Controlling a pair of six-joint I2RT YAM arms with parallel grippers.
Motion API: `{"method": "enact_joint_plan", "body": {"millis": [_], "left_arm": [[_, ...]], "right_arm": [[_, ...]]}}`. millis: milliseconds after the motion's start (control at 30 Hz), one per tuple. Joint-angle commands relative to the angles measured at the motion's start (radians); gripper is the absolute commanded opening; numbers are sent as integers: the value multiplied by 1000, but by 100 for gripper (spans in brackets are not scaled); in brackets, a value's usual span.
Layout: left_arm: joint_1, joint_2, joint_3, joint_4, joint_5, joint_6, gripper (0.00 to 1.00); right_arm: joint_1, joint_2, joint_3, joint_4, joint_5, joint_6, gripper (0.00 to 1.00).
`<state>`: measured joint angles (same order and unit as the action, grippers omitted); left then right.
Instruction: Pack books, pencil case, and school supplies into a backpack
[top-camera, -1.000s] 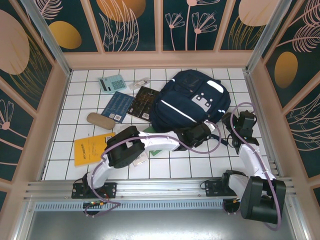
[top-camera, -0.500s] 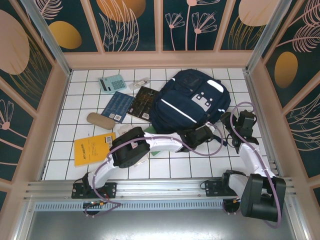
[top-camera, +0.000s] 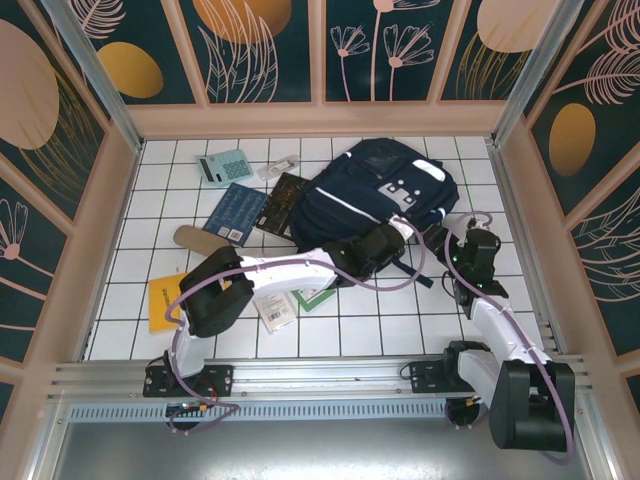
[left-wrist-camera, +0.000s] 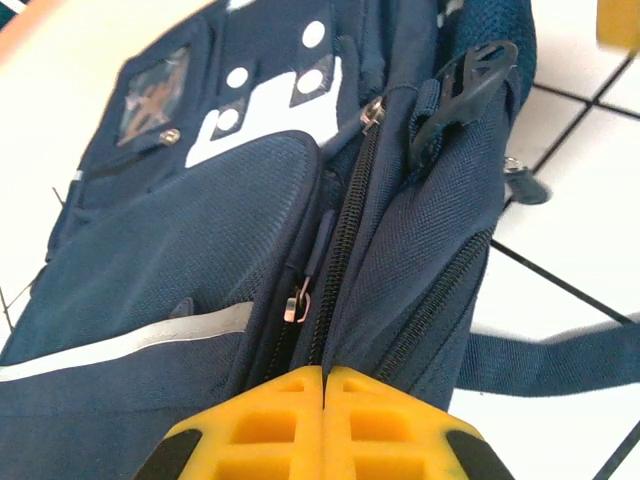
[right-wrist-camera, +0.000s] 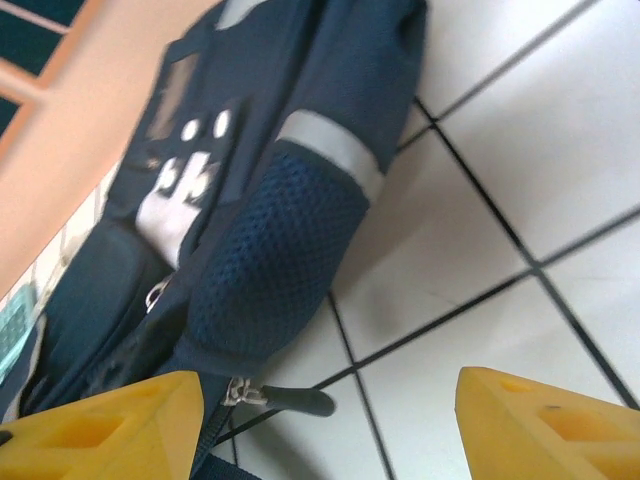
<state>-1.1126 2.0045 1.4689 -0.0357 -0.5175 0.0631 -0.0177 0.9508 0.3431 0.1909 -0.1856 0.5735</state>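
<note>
**Backpack Gripped at the Zip, Nothing Packed Yet**

The navy backpack (top-camera: 375, 195) lies flat at the far right of the tiled worktop (top-camera: 160, 200), and its main zip (left-wrist-camera: 340, 250) looks closed. The left gripper (left-wrist-camera: 325, 375) sits clenched at the near end of that zip seam, probably to steady or open the bag. Whether it pinches fabric cannot be told. The right gripper (right-wrist-camera: 330, 385), released and wide, hovers beside the mesh side pocket (right-wrist-camera: 270, 260). The books (top-camera: 235, 212), pencil case (top-camera: 200, 242) and calculator (top-camera: 224, 166) lie to the left, unpacked.
</note>
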Motion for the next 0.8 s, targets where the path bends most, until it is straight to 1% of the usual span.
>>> {"method": "enact_joint_plan", "body": {"millis": [0, 67, 133, 300, 367, 400, 467, 567, 633, 767], "left_arm": [[36, -89, -14, 64, 13, -39, 0], [48, -115, -29, 70, 32, -46, 0], [56, -136, -42, 72, 49, -48, 0], [69, -166, -63, 72, 60, -50, 0], [72, -172, -68, 71, 59, -54, 0], [75, -177, -71, 71, 58, -54, 0], [79, -187, -74, 74, 61, -58, 0], [83, -202, -80, 80, 74, -63, 0], [85, -209, -81, 82, 75, -64, 0], [92, -217, -81, 79, 81, -70, 0]], "right_arm": [[20, -22, 1, 64, -17, -64, 68], [32, -20, -8, 86, -45, -80, 67], [50, -21, -19, 110, -48, -94, 67], [87, -28, -46, 191, -96, -107, 64], [98, -34, -59, 231, -123, -107, 60], [103, -38, -67, 252, -132, -106, 59], [108, -48, -92, 306, -159, -96, 59], [109, -58, -145, 436, -186, -73, 59], [110, -57, -174, 505, -196, -62, 55], [108, -28, -159, 512, -246, -73, 57]]}}
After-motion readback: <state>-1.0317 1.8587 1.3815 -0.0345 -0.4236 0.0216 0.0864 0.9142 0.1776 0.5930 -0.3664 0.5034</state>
